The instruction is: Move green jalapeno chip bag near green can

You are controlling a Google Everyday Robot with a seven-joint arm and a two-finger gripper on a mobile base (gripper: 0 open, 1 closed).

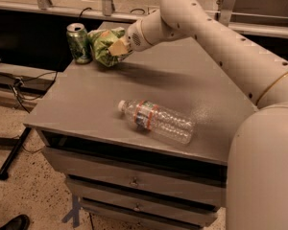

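The green jalapeno chip bag (pixel 102 46) is crumpled in my gripper (pixel 116 48), low over the far left part of the grey tabletop (pixel 187 80). The bag's left edge is right next to the green can (pixel 78 42), which stands upright at the far left corner; I cannot tell whether they touch. My gripper is opening around the bag, with a tan finger pad (pixel 120 47) pressed on its right side. My white arm (pixel 216 28) reaches in from the right.
A clear plastic bottle (pixel 156 121) with a red-and-blue label lies on its side near the table's front middle. Drawers sit under the tabletop. Cables and a dark stand leg are on the floor at left. A metal railing runs behind the table.
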